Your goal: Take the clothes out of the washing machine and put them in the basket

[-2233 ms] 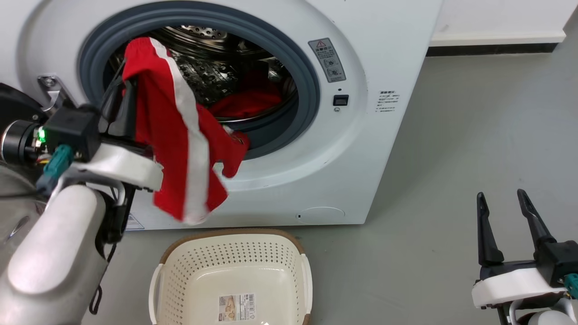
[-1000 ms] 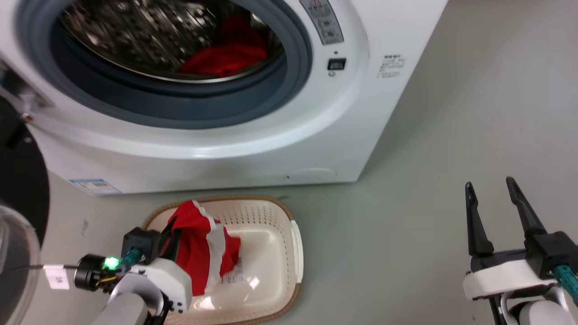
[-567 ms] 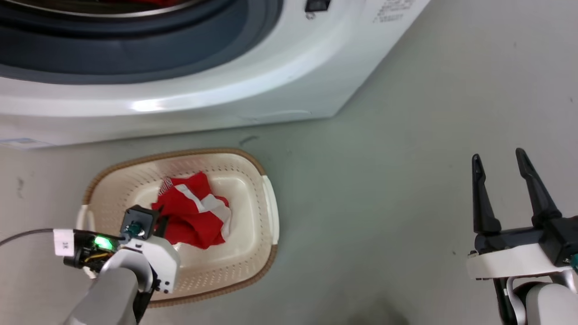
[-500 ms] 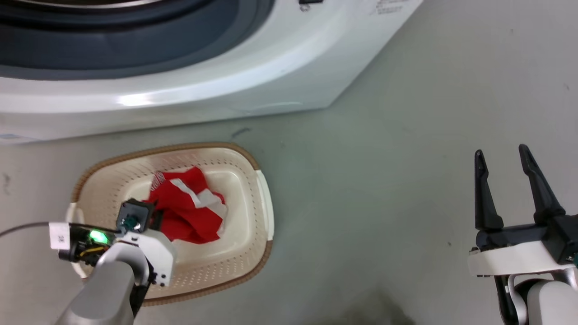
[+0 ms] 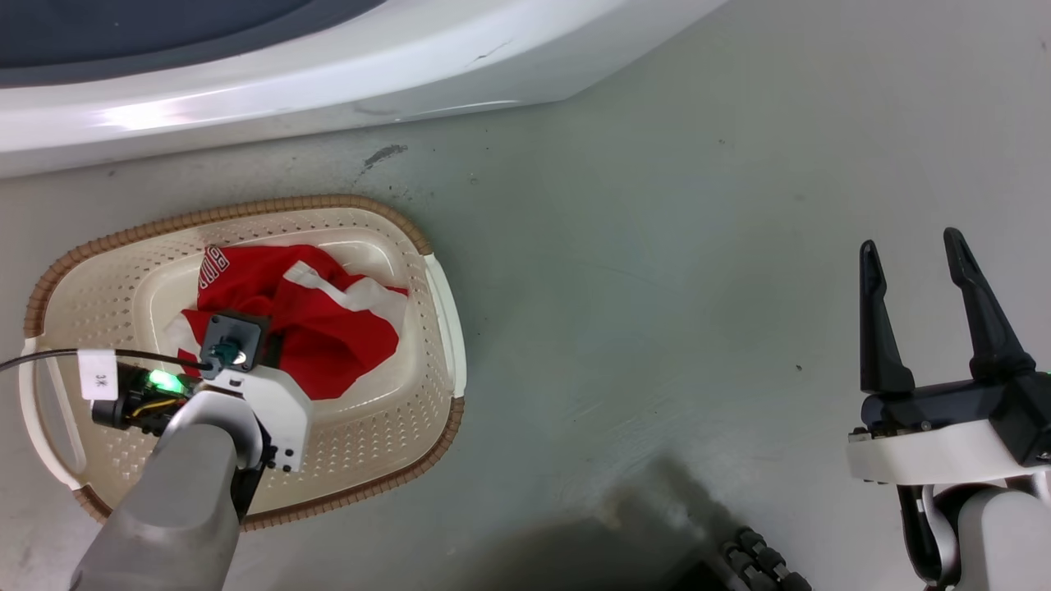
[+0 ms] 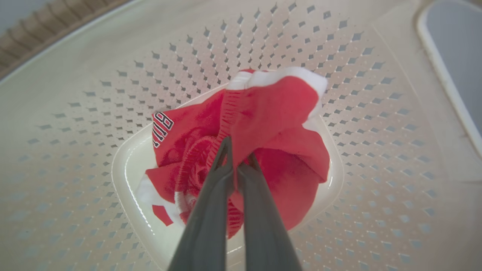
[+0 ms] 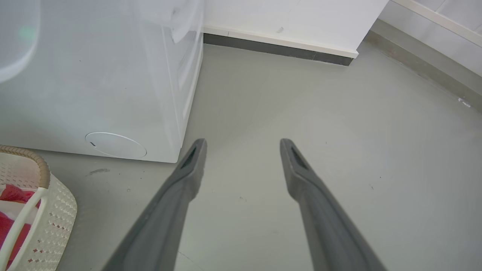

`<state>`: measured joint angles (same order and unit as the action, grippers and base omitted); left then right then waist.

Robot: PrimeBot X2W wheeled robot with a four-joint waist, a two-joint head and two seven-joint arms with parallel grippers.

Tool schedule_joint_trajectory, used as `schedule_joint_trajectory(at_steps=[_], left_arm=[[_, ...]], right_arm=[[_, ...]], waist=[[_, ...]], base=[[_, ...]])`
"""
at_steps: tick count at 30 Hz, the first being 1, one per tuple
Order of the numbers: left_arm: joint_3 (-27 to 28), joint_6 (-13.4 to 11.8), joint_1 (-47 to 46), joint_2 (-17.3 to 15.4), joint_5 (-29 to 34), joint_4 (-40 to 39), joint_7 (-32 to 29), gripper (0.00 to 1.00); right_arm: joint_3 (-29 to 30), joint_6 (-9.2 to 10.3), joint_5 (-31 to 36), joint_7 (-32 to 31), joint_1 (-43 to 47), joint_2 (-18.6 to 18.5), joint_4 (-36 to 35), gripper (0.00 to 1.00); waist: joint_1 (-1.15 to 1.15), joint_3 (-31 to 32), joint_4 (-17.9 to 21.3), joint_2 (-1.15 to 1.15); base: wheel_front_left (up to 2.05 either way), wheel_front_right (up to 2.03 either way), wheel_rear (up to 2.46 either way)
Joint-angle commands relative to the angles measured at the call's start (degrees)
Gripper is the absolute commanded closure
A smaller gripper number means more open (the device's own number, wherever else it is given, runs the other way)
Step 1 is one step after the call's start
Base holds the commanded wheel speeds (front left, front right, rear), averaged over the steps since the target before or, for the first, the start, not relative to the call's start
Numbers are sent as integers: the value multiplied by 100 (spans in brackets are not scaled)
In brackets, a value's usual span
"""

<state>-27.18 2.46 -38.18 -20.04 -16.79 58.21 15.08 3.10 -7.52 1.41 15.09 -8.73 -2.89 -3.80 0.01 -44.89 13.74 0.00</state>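
Start at the left: see the basket [image 5: 107,238] on the floor [image 5: 657,246], just near of the washing machine [image 5: 328,74], with the clothes [image 6: 278,113] heaped on its bottom. Note the left gripper [image 6: 236,150] reaching down into it, fingers pinched together on a red fold of the clothes. Judge the release as the step in hand. To do it well, spread the fingers wide and wait for the cloth to slip free; then lift straight up, clear of the brown rim, without dragging a hem over the perforated side. Cannot tell from here whether anything remains inside the machine. Move right across bare grey floor, scuffed and speckled close to the machine's foot. Find the right gripper [image 5: 910,246] at the near right, fingers apart, holding nothing, well apart from the basket. Farther off, past the machine's right side, see a white wall [image 7: 293,19] with a dark baseboard [image 7: 278,47] along its foot.
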Motion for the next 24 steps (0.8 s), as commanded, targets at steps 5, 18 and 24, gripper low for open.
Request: schedule_joint_trajectory(at_steps=[5, 18, 24], left_arm=[[88, 20, -221, 134, 32, 193, 14, 85], [458, -41, 355, 395, 149, -319, 13, 0], [712, -9, 940, 479, 272, -856, 13, 0]], right_arm=[[-16, 6, 42, 12, -97, 2, -21, 0], [62, 6, 39, 12, -114, 1, 178, 0], [70, 6, 97, 13, 22, 1, 334, 0]], waist=[[-1, -77, -70, 0], [-1, 814, -330, 0], [-1, 1533, -480, 0]], base=[[0, 0, 0], [0, 0, 0], [0, 0, 0]])
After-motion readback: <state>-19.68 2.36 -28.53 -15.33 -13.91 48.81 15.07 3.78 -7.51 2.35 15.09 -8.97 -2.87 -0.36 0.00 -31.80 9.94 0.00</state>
